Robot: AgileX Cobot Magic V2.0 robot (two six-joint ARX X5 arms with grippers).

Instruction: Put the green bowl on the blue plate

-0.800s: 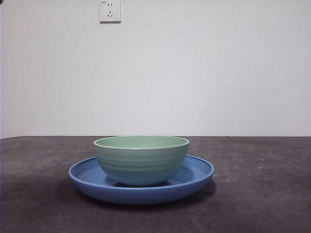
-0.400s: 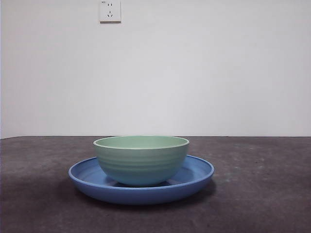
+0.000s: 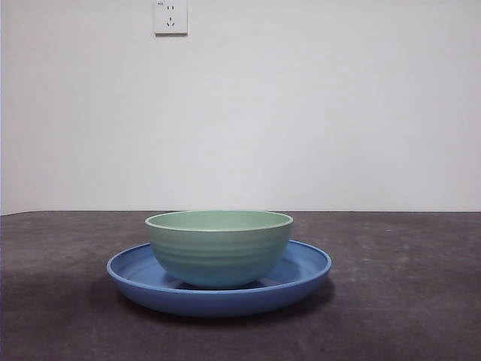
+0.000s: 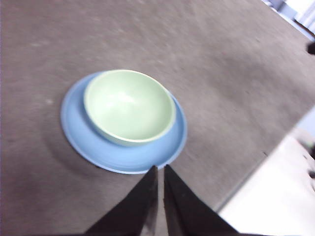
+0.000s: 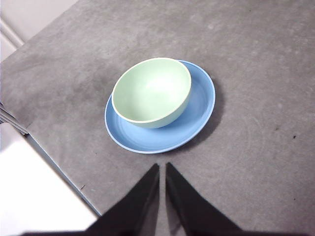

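The grey table [image 3: 406, 301] spreads under both my grippers, its dark mottled top running to a pale edge that shows in both wrist views. On it, ahead of my jaws, lies the blue plate [image 3: 301, 274], wide and shallow with its upturned rim. From my right wrist it sits just beyond my fingertips, clear of them; from my left wrist its near rim comes close to my tips without touching.

The green bowl [image 3: 219, 252] stands upright on the blue plate, its base on the plate's floor. It sits off-centre, nearer the far part of the plate as seen from either of my wrists, so a broad blue crescent shows on the side toward my jaws. Its inside is bare.

My left gripper [image 4: 158, 169] hangs above the table, holding nothing, jaws drawn nearly together with only a thin slit between. My right gripper [image 5: 161, 167] is the same: pressed almost closed, empty, away from the dishes.

A white wall socket [image 3: 170, 16] sits high behind.
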